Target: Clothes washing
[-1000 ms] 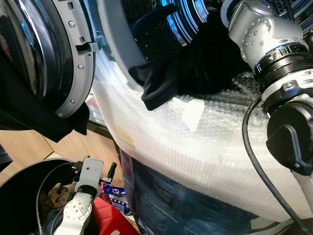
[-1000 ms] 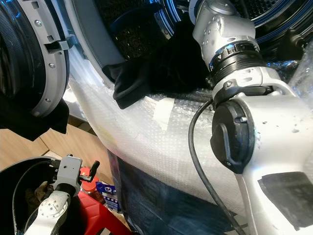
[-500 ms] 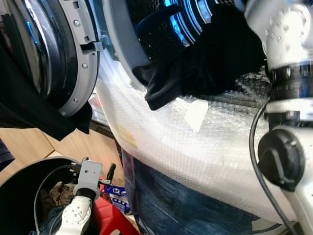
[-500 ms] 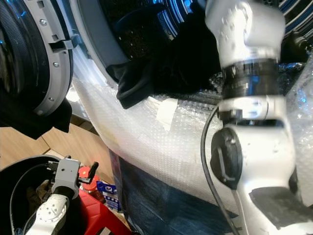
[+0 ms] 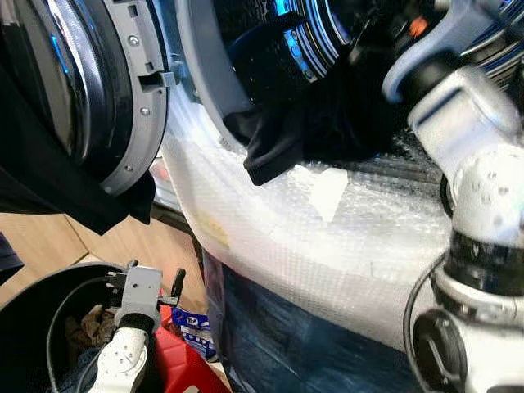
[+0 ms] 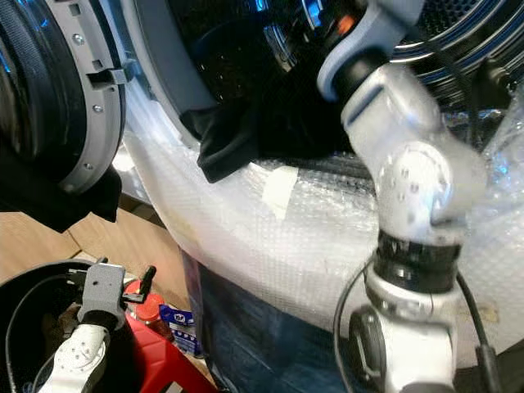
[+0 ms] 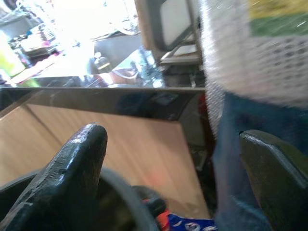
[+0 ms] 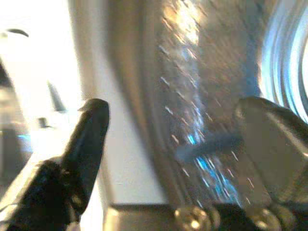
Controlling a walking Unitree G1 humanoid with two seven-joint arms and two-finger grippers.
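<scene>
Limp black garment [image 5: 315, 115] droops over the washer drum's grey rim [image 5: 201, 78], just below the right gripper [image 8: 168, 144], spread wide and empty inside the drum; soft, light, likely to snag, so pinch the hanging fold; left gripper [image 7: 173, 163] wide, idle low.

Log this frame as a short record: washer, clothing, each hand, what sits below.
washer door: open, swung to the robot's left
black garment: draped over the drum opening's lip, part inside
washer front: covered in bubble wrap
right hand: open, empty, at the drum opening
left hand: open, empty, low over the black bin
bin contents: clothes
</scene>
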